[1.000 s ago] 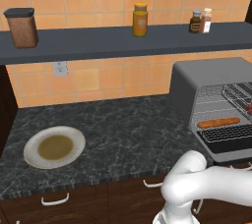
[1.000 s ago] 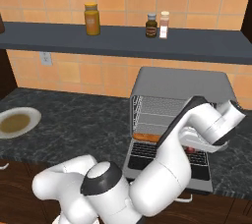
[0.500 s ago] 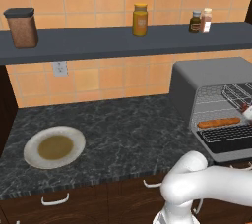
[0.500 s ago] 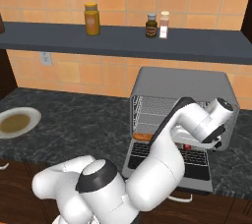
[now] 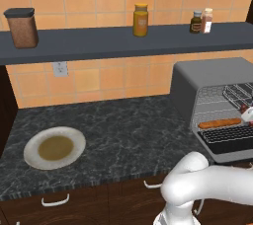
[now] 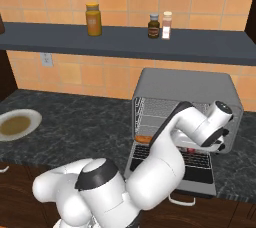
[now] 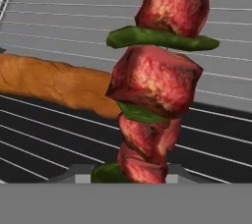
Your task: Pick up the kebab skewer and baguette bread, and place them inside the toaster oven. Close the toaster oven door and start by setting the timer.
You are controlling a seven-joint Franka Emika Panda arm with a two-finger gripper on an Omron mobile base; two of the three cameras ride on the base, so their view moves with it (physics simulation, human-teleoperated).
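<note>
In the hand view the kebab skewer (image 7: 155, 95) stands very close to the camera, rising from the bottom edge, with red meat chunks and green slices between them. The finger tips are covered by its lowest chunks, so how wide the jaws stand cannot be read directly; the skewer rises from just where the tips are, so it seems to be held between them. Behind the skewer the baguette bread (image 7: 54, 83) lies across the wire rack (image 7: 59, 16), its right end hidden by the meat.

From the right base view the white arm (image 6: 170, 142) reaches over the toaster oven door (image 6: 200, 169), which lies folded down flat in front of the oven. The arm covers much of the oven opening, and only a small orange end of the baguette is seen at its left. The hand is at the right side of the opening, in front of the toaster oven (image 6: 187, 87).

In the left base view the baguette lies at the front of the rack, just above the open door, and a bit of the hand shows at the right edge of the picture.

Farther to the left, a plate (image 5: 54, 147) rests on the dark counter (image 5: 128, 130), well apart from the oven. On the shelf (image 5: 99, 41) above stand a brown canister (image 5: 22, 26), a yellow jar (image 5: 141, 20) and two small bottles (image 5: 201, 20). An outlet (image 5: 60, 68) is on the tiled wall.
</note>
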